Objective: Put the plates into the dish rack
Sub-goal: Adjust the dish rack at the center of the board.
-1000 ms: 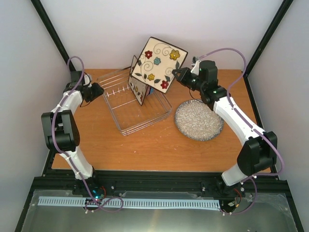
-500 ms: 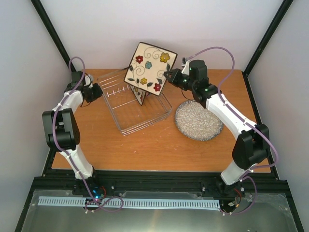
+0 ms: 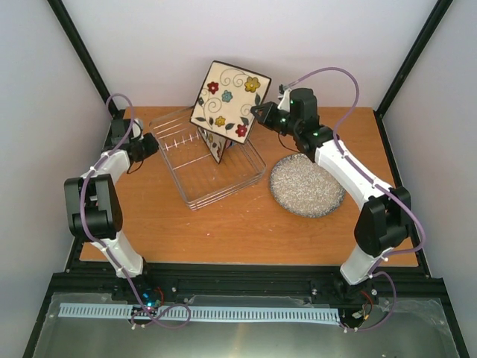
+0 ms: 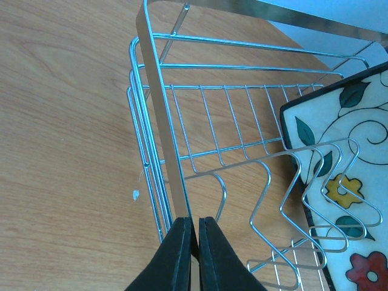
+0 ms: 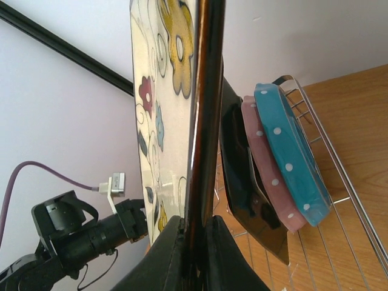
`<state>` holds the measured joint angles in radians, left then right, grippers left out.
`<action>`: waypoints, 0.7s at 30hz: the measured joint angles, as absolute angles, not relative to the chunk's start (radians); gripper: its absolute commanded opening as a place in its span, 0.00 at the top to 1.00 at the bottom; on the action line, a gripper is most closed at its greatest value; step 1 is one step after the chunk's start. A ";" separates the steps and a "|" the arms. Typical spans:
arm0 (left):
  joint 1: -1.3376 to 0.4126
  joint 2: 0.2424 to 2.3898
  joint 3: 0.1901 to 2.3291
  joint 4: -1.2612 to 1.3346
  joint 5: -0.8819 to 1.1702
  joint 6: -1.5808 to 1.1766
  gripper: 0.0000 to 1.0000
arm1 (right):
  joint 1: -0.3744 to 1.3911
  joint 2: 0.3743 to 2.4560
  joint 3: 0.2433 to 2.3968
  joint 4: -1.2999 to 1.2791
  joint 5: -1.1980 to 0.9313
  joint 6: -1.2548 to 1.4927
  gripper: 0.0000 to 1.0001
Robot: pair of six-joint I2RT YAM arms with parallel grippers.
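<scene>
My right gripper [image 3: 261, 112] is shut on the edge of a square cream flowered plate [image 3: 231, 101] and holds it tilted in the air above the dish rack [image 3: 182, 168]. The right wrist view shows that plate [image 5: 203, 91] edge-on between the fingers of the gripper [image 5: 195, 227]. Behind it a dark-backed square plate [image 5: 242, 182], a pink dotted plate [image 5: 267, 176] and a blue dotted plate [image 5: 291, 163] stand in the rack. A round grey speckled plate [image 3: 305, 185] lies on the table to the right. My left gripper [image 4: 195, 227] is shut on the rack's left rim [image 4: 160, 109].
The wooden table ends at black frame posts [image 3: 82, 52] at the back corners and at white walls. The left arm [image 5: 79, 236] shows past the held plate in the right wrist view. A small white speck [image 4: 136, 194] lies on the table beside the rack.
My right arm has carried the flowered plate a little leftward above the rack. My left gripper has closed on the rack's rim.
</scene>
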<state>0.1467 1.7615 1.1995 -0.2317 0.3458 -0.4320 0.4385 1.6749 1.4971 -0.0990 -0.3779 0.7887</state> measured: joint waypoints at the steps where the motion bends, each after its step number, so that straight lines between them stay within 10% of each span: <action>1: 0.145 1.754 1.188 -0.223 0.344 -0.433 0.99 | 0.439 1.677 1.500 -0.099 -0.378 0.787 0.97; 21: 0.097 1.547 0.981 -0.237 0.300 -0.492 0.98 | 0.494 1.721 1.527 -0.118 -0.376 0.729 0.97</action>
<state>0.0971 1.5467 0.9810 -0.2371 0.3000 -0.4915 0.4942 1.7214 1.5269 -0.1181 -0.3756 0.7292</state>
